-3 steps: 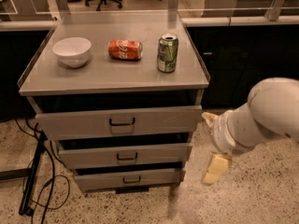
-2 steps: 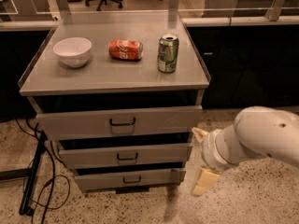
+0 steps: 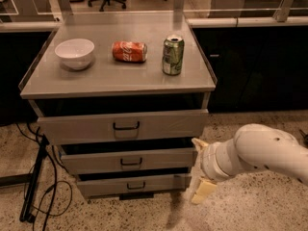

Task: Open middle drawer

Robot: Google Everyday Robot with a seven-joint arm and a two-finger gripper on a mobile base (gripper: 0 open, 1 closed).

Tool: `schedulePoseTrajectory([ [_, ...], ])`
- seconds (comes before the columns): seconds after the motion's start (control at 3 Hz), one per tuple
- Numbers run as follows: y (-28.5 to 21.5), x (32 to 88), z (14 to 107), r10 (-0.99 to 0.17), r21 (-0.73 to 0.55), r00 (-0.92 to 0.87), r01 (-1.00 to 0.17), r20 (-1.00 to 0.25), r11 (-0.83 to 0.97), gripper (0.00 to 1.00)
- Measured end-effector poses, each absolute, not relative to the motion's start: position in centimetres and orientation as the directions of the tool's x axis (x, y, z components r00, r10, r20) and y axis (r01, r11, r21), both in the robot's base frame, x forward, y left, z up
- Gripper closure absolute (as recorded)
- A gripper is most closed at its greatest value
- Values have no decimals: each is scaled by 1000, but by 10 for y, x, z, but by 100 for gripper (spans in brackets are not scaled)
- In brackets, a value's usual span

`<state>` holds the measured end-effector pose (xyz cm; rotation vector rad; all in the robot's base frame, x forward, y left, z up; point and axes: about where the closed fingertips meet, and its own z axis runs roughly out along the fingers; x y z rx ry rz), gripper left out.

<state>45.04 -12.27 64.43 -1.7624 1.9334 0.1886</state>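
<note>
Three drawers stack close; our gripper (image 3: 200, 167), spread and empty, hangs right of the middle drawer (image 3: 91, 161), off its handle (image 3: 131, 162): we may snag the corner.

single arm (image 3: 269, 150), white and rounded, enters from the right edge of the view and extends leftward, low in the scene. the thick forearm narrows into a ribbed white wrist (image 3: 216, 160). at its end the claw (image 3: 196, 170) sits just right of centre in the lower half of the view, pointing left. its two cream fingers (image 3: 203, 190) stand well apart, one above the other. the upper one shows only as a short tip, and the lower one slants down and to the left.
</note>
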Motion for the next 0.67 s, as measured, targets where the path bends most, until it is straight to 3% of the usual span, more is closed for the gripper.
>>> schedulePoseTrajectory([
  [0.67, -87, 473, 596, -863, -172, -6, -979, -505, 108, 0],
])
